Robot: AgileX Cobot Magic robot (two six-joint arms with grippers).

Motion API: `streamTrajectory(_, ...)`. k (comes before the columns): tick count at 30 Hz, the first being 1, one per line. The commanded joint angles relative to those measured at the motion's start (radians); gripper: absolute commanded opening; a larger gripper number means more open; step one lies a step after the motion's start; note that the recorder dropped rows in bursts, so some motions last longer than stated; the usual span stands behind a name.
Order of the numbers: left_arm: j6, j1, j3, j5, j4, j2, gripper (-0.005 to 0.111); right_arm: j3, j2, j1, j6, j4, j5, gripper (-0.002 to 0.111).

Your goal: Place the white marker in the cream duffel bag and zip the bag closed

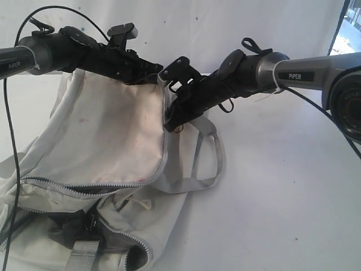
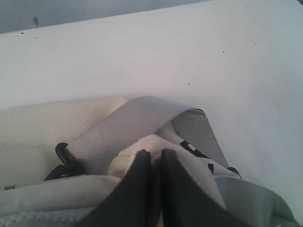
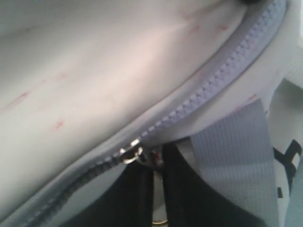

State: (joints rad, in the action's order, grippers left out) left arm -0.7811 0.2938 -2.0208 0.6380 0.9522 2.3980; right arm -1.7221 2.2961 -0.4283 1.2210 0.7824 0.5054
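We record the cream duffel bag (image 1: 107,130) lying on the white worktop (image 1: 271,186), its near end unzipped onto dark lining. Left hand (image 2: 152,153): at the bag's far corner, fingers together, clamped on a fold of cream fabric beside a grey strap (image 2: 137,118). Right hand (image 3: 154,158): at the bag's far right edge, fingers drawn together on the zipper pull (image 3: 157,198), just beside the silver slider (image 3: 130,153).

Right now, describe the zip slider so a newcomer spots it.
Find the cream bag, then the grey zip edging its flap. Follow it to the right gripper: the slider is the small shiny metal piece at its tip, unlike the matte teeth and woven grey strap beside it.
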Motion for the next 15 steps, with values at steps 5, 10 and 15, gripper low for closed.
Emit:
streamTrajectory(5,0.023,-0.003,-0.006,0.014,-0.004,-0.014,0.000,0.002,-0.023,0.004,-0.089,-0.017,0.106,0.000)
streamTrajectory(10,0.025,-0.003,-0.006,0.012,-0.004,-0.014,0.000,0.002,-0.074,0.010,-0.211,-0.112,0.201,0.000)
streamTrajectory(15,0.053,-0.003,-0.006,0.008,-0.012,-0.014,0.000,0.002,-0.087,0.021,-0.259,-0.133,0.269,0.000)
